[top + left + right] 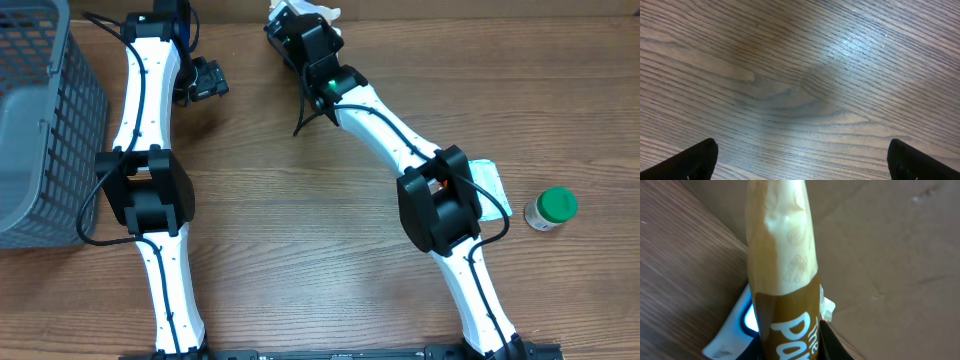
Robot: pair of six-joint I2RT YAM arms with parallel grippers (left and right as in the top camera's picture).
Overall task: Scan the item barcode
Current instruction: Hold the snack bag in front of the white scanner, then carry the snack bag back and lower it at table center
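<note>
Wood-grain table point(300, 250), far edge: right gripper point(790, 352) clamped narrow on brown-and-cream pouch point(782, 245), long axis straight out from jaws. Blue-lit white unit point(740, 322) just behind it; left gripper point(800, 162) spread wide, empty, farther off.

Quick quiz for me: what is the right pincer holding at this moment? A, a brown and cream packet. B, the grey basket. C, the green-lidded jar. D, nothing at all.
A: the right wrist view shows the brown and cream packet pinched in the right pincer, while the green-lidded jar stands apart, away from both pincers.
</note>
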